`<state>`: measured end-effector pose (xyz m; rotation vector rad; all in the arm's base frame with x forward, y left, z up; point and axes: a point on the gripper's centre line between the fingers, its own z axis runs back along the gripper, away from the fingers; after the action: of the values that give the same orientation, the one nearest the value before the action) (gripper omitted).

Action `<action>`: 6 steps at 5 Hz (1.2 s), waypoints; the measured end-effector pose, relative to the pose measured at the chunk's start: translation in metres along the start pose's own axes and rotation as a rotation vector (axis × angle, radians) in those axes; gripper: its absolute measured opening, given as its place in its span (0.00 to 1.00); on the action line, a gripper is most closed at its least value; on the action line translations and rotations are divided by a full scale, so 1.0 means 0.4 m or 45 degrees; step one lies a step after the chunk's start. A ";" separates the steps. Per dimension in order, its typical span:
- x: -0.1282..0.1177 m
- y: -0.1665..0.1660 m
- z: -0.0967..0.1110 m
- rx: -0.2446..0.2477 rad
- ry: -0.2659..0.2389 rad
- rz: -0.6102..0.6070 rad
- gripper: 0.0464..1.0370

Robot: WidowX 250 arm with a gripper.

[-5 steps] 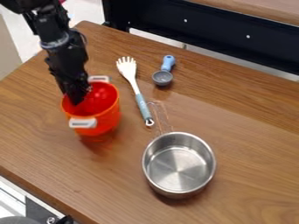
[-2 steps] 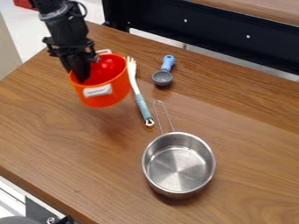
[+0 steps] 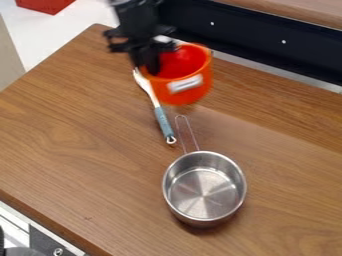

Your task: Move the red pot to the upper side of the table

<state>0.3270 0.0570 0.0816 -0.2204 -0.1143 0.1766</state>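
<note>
while the red pot [image 3: 179, 94] is held aloft over the upper part of the table [image 3: 80, 165], its mouth is turned upward and tipped toward the arm's side, so that much of the inner wall is shown and the base is pointed down and to the right. its rim is slanted, the right side being set higher in the view than the left. by the two white handles, the long axis is marked from upper left to lower right: the near handle [image 3: 185, 84] is presented toward the camera, and the far handle [image 3: 162, 39] is seen behind the rim, beside the gripper [image 3: 148, 70]. the jaws are clamped on the pot at its left side, where the rim is met by the dark fingertips; how wide a gap is left between them cannot be told through the blur. the black arm [image 3: 135, 17] is brought in from the top edge, left of the middle, and is hung steeply downward, with its lower end leaned a little to the right. below the pot, the fork-ended utensil [image 3: 162, 120] and the metal saucepan [image 3: 204, 195] are laid on the table, both well clear of the jaws.
</note>
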 end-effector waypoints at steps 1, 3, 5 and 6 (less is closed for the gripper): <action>0.013 -0.064 -0.028 -0.015 0.003 0.047 0.01; 0.046 -0.194 -0.149 0.063 -0.059 0.062 0.01; 0.127 -0.251 -0.253 0.167 -0.178 0.268 0.01; 0.146 -0.245 -0.258 0.175 -0.210 0.308 0.01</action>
<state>0.4138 -0.0475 0.0091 -0.0814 -0.2386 0.4420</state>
